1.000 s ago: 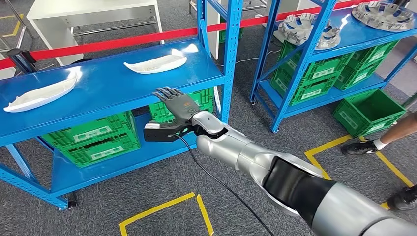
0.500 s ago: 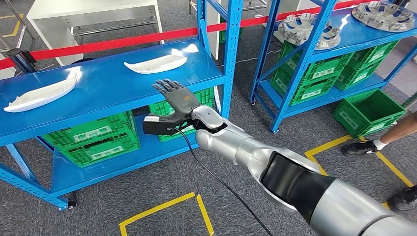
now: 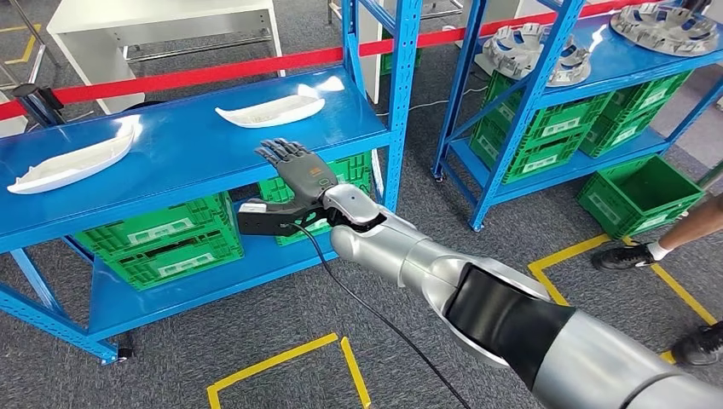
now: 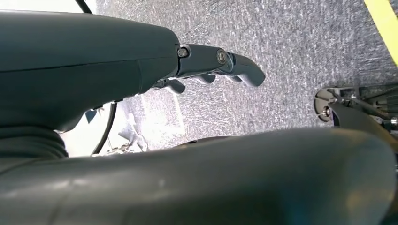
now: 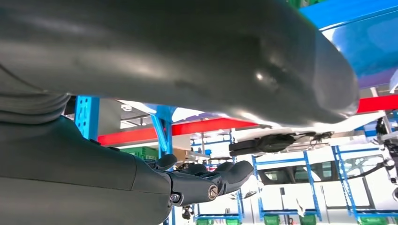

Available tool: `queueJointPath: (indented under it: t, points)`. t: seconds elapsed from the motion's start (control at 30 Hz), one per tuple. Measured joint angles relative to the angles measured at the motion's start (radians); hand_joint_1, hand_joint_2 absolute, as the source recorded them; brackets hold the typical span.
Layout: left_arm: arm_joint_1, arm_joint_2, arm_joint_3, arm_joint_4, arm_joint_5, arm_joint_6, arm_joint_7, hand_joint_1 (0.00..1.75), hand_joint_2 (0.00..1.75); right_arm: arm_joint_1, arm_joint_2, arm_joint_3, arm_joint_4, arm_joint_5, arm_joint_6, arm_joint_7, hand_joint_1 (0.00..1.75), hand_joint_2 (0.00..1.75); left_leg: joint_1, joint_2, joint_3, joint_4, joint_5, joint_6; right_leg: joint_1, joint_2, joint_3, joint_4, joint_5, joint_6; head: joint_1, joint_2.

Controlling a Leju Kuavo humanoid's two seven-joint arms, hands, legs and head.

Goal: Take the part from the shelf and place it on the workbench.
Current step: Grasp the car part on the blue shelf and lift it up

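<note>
Two white boat-shaped parts lie on the blue shelf's top board (image 3: 196, 141): one part (image 3: 269, 110) toward the back right, the other part (image 3: 72, 163) at the left end. My right hand (image 3: 295, 167) is stretched out over the board's front edge, fingers straight and spread, holding nothing, a hand's length short of the nearer part. The right wrist view shows the same right hand (image 5: 206, 180), its fingers extended and bare. My left hand (image 4: 213, 63) hangs over the grey floor with its fingers loosely extended and nothing in them.
Green crates (image 3: 162, 239) fill the shelf's lower level. A second blue rack (image 3: 563, 94) at the right carries round metal parts (image 3: 535, 49). Red barrier tape (image 3: 205, 75) runs behind. A person's feet (image 3: 635, 254) stand at the right, by yellow floor tape (image 3: 281, 362).
My right hand has slid left and a little farther over the shelf's front edge, still spread and holding nothing. The parts have not moved.
</note>
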Motion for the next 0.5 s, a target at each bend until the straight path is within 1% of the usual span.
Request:
queueJointPath:
  t: [0.07,0.13,0.2,0.23,0.27,0.3,0.33,0.37,0.4,0.43,0.47,0.5]
  points:
    - [0.0,0.0,0.0,0.0,0.0,0.002,-0.002,0.0,0.0,-0.004,0.001,0.0,0.003,-0.002,-0.002,-0.005,0.0,0.0,-0.001,0.0,-0.001,0.002,-0.001,0.002,-0.001,0.0,0.0,0.0,0.0,0.002,0.0,0.0]
    - [-0.001,0.0,0.0,0.0,0.0,0.002,-0.003,0.0,0.0,-0.007,0.001,0.0,0.005,-0.004,-0.003,-0.009,0.0,0.0,-0.003,0.0,-0.003,0.003,-0.004,0.008,-0.003,0.0,0.0,-0.005,0.0,0.006,0.0,0.0]
    - [-0.002,-0.002,0.0,-0.001,0.0,0.003,-0.004,0.0,0.0,-0.013,0.001,0.0,0.006,-0.007,-0.004,-0.011,0.0,0.0,0.0,0.002,0.003,-0.009,-0.003,0.019,-0.002,0.0,0.002,-0.009,-0.002,0.014,0.0,0.0]
    - [-0.003,-0.003,0.0,-0.002,0.0,0.003,-0.006,0.0,0.0,-0.017,0.001,0.0,0.006,-0.008,-0.004,-0.011,0.0,0.0,0.003,0.004,0.008,-0.018,-0.001,0.024,-0.002,-0.001,-0.004,0.003,-0.007,0.016,0.0,0.0]
    - [-0.004,-0.005,0.0,-0.002,-0.001,0.003,-0.007,0.0,0.0,-0.022,0.0,0.0,0.006,-0.009,-0.004,-0.011,0.0,0.0,0.006,0.006,0.014,-0.026,0.002,0.03,-0.001,-0.003,-0.021,0.036,-0.02,0.017,0.001,0.0]
    - [-0.005,-0.007,0.0,-0.002,-0.002,0.002,-0.009,0.0,0.0,-0.024,0.0,0.0,0.007,-0.01,-0.004,-0.011,0.0,0.0,0.007,0.008,0.018,-0.031,0.002,0.034,-0.002,-0.004,-0.055,0.094,-0.04,0.017,0.001,0.0]
    - [-0.006,-0.008,0.0,-0.002,-0.002,0.002,-0.01,0.0,0.0,-0.023,0.0,0.0,0.008,-0.01,-0.004,-0.011,0.0,0.0,0.006,0.009,0.019,-0.031,0.0,0.038,-0.001,-0.004,-0.101,0.167,-0.065,0.016,0.001,0.0]
    - [-0.007,-0.009,0.0,-0.002,-0.004,0.002,-0.01,0.0,0.0,-0.02,-0.001,0.0,0.01,-0.01,-0.005,-0.009,0.0,0.0,0.006,0.01,0.021,-0.03,-0.003,0.039,-0.001,-0.005,-0.149,0.237,-0.082,0.017,0.001,0.0]
    - [-0.008,-0.011,0.0,-0.002,-0.006,0.002,-0.009,0.0,0.0,-0.014,-0.001,0.0,0.011,-0.01,-0.005,-0.008,0.0,0.0,0.006,0.01,0.023,-0.029,-0.008,0.039,-0.001,-0.005,-0.187,0.281,-0.083,0.017,0.001,0.0]
    - [-0.008,-0.012,0.0,-0.002,-0.008,0.002,-0.008,0.0,0.0,-0.01,-0.002,0.0,0.013,-0.01,-0.005,-0.007,0.0,0.0,0.006,0.009,0.028,-0.027,-0.015,0.038,-0.001,-0.005,-0.206,0.287,-0.061,0.016,0.001,0.0]
    - [-0.008,-0.013,0.0,-0.002,-0.009,0.002,-0.007,0.0,0.0,-0.007,-0.003,0.0,0.015,-0.01,-0.005,-0.006,0.0,0.0,0.006,0.007,0.035,-0.024,-0.022,0.035,-0.002,-0.007,-0.203,0.25,-0.019,0.015,0.002,0.0]
    - [-0.008,-0.014,0.0,-0.002,-0.009,0.002,-0.005,0.0,0.0,-0.007,-0.004,0.0,0.016,-0.01,-0.005,-0.006,0.0,0.0,0.007,0.007,0.043,-0.02,-0.031,0.032,-0.002,-0.009,-0.184,0.182,0.032,0.013,0.002,0.0]
